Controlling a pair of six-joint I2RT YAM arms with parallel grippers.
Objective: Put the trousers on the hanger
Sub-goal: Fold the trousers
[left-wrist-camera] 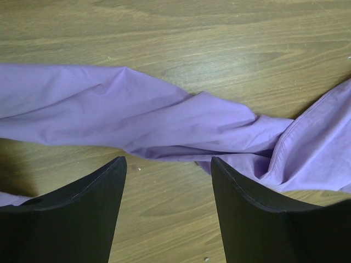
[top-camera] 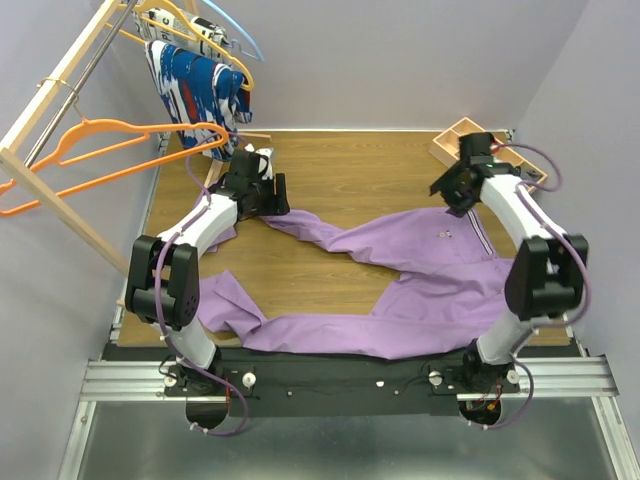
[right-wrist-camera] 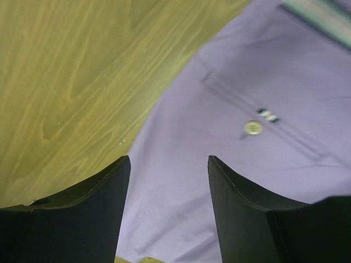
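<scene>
Rack point(top-camera: 60, 140) of pale wood at far left in the top view; the orange hanger point(top-camera: 140, 127) hangs off it, bare, well apart from the trousers point(top-camera: 440, 270). Further back on the same rack hangs a blue, white and red patterned garment point(top-camera: 195, 85), with a yellow-orange hanger point(top-camera: 172, 18) and a light blue hanger point(top-camera: 250, 42) above it. Left gripper point(top-camera: 272, 200) sits low over the table point(top-camera: 340, 170) at the end of 1 trouser leg. Its wrist view shows jaws spread with bare wood between them; the twisted leg lies just past the tips, not pinched. Trousers lie on the table in a rough U: 1 leg runs to the left gripper, the other along the near edge, waist to the right. Right gripper point(top-camera: 450, 192) hovers over the waist end, jaws apart, holding nothing. Under it: lilac cloth, 1 small button point(right-wrist-camera: 253, 127), striped waistband point(right-wrist-camera: 318, 13) at the frame corner. Wooden tray point(top-camera: 445, 135) in the far right corner.
</scene>
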